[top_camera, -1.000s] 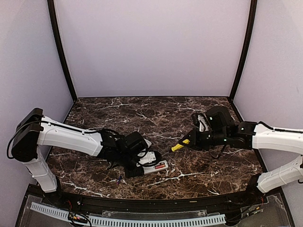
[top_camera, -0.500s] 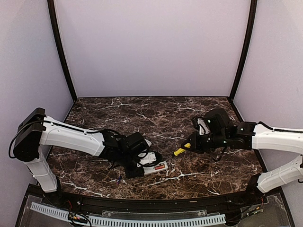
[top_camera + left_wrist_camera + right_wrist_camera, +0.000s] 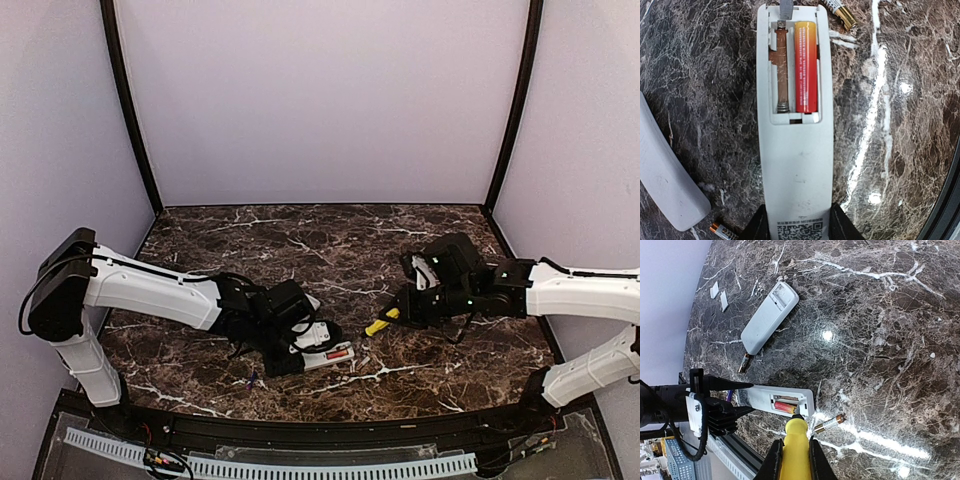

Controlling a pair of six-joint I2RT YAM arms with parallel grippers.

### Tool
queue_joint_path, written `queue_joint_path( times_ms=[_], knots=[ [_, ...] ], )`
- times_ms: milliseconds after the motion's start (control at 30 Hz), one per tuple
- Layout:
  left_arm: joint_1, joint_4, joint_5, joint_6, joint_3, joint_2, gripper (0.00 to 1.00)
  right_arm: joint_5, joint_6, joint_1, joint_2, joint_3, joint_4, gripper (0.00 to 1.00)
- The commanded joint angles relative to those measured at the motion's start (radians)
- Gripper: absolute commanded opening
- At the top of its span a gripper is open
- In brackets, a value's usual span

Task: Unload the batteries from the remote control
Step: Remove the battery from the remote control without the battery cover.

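Gripping the lower end of a white remote [image 3: 795, 165] between its two black fingers [image 3: 761, 226], the left end effector [image 3: 797, 229] sits at the bottom centre of the left wrist view, closed against the remote's two long sides. The remote lies back-up on the dark marbled worktop [image 3: 900, 150], its battery bay uncovered in the upper part of the frame. One red battery [image 3: 805, 67] lies in the right-hand channel of the bay. The left slot [image 3: 782, 70] beside it shows a bare copper-coloured strip and a spring. A loose battery [image 3: 841, 12] with a gold end lies on the worktop just past the remote's top right corner. A second remote [image 3: 665, 175] crosses the lower left corner, apart from the first. A small battery [image 3: 722, 231] lies at the bottom edge between the two.

The right end effector [image 3: 795, 462] is clamped on a yellow screwdriver [image 3: 795, 440] at the bottom centre of the right wrist view. In the overhead view the screwdriver hangs right of centre, near the held remote's far end but apart from it. Two small white covers [image 3: 715, 290] lie in the upper left of the right wrist view, well apart from both remotes.
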Motion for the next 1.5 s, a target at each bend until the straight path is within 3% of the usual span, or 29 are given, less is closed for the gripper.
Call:
queue_joint_path(
  times_ms=[0,533,1167,1467],
  knots=[
    [0.0,-0.02,0.004,-0.012,0.024,0.003,0.27,-0.032,-0.009,0.01,-0.001,-0.003,0.019,0.0],
    [0.002,-0.028,0.005,-0.012,0.027,0.019,0.27,-0.134,-0.006,0.017,0.039,0.007,0.082,0.0],
    [0.032,-0.054,-0.117,-0.049,0.06,0.052,0.25,-0.305,0.044,0.026,0.017,-0.028,0.147,0.0],
    [0.043,-0.046,-0.137,-0.057,0.057,0.043,0.25,-0.188,0.043,0.032,-0.039,-0.023,0.078,0.0]
  ],
)
